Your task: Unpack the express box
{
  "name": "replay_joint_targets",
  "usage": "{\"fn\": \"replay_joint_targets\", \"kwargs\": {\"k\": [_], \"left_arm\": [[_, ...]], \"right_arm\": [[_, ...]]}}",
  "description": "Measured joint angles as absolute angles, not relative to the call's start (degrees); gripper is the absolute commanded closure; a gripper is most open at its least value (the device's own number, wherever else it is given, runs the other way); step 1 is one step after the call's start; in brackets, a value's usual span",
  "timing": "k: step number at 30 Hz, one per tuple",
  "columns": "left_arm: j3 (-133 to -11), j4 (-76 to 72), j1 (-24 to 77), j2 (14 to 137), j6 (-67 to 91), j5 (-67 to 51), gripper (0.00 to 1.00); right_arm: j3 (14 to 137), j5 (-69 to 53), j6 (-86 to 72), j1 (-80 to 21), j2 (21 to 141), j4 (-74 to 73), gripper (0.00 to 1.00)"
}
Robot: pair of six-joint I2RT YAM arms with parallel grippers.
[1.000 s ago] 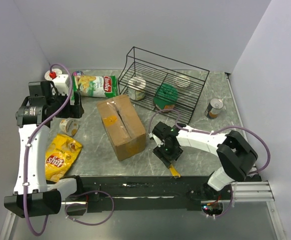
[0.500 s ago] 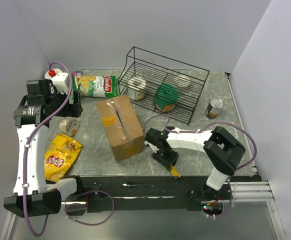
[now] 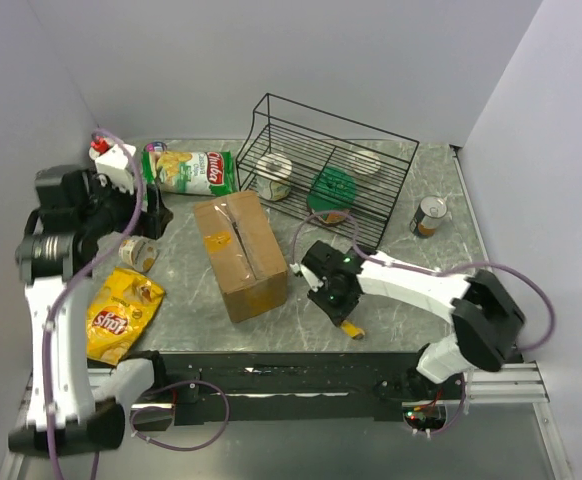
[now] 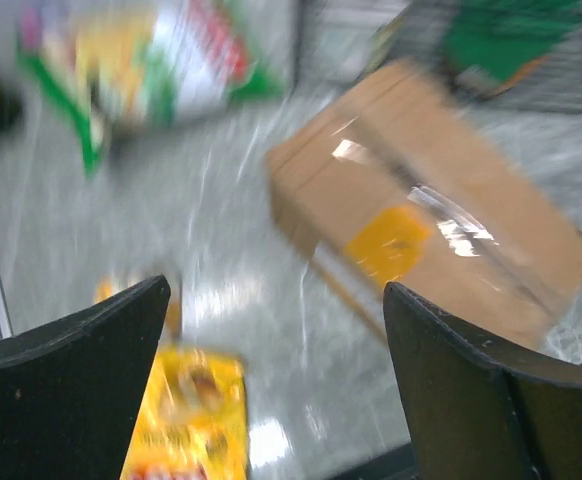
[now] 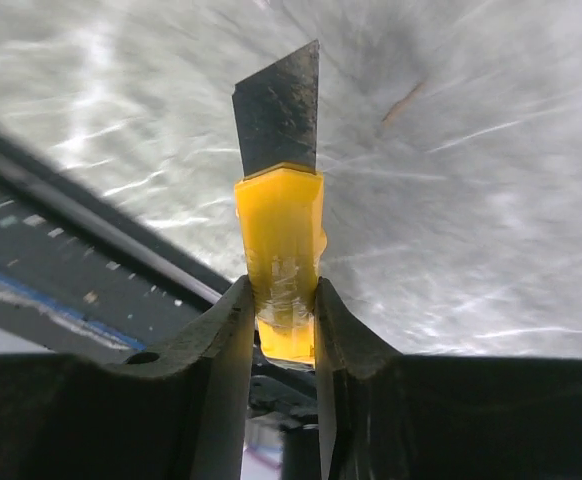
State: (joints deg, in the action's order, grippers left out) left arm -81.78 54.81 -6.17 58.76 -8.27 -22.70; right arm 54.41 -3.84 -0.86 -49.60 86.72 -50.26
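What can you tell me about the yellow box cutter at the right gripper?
The yellow plastic box cutter has its grey metal blade extended, slanted tip pointing away from the wrist. The right gripper has its jaws closed on the handle's sides. In the top view it pokes out near the table's near edge, right of the brown cardboard box, apart from it. Tabletop contact unclear.

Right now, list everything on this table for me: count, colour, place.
box: one, brown, centre, closed
basket: one, black wire, back
basket cans: three, one green-lidded, two pale, inside basket
loose can: one, right of basket
green-white chip bag: one, back left
yellow chip bag: one, near left
small tub: one, pale, left of box
knife: one, yellow handle, blade out
left gripper: open, empty
right gripper: shut on knife, right of box
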Motion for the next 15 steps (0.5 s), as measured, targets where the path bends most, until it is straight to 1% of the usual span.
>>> {"fn": "replay_joint_targets", "kwargs": {"k": [2,3,7,9,11,12,13,15], "left_arm": [[-80.9,52.1,-6.1,54.3,-11.1,-28.1,0.01],[-79.8,50.2,-6.0,51.3,-12.8,-31.4,0.03],[-73.6,42.0,-5.6,38.4,-19.7,-45.9,0.04],[-72.2,38.1,-5.4,35.3,-22.1,-52.1,0.01],[-72.8,35.4,-4.4,36.5,-23.3,-55.3,0.01],[-74.0,35.0,-3.4,38.3,-23.2,-55.2,0.03],[-76.1,34.8,-1.2,41.6,-23.1,-54.2,0.03],[-85.2,34.7,8.0,52.5,-22.7,-47.1,0.06]], "right_arm": [[55.9,-3.9,1.5,-49.5,82.9,-50.3,0.96],[57.0,-4.0,2.8,-49.3,81.7,-50.1,0.98],[63.4,-5.8,8.1,-47.4,80.3,-48.3,1.0],[67.2,-8.4,10.4,-45.4,80.7,-47.7,1.0],[70.6,-11.9,12.1,-42.7,81.2,-47.2,1.0],[72.0,-13.3,12.8,-41.6,81.4,-47.2,1.0],[74.3,-15.8,13.4,-39.5,82.1,-47.6,1.0],[79.3,-20.0,14.0,-35.1,84.1,-48.5,1.0]]}}
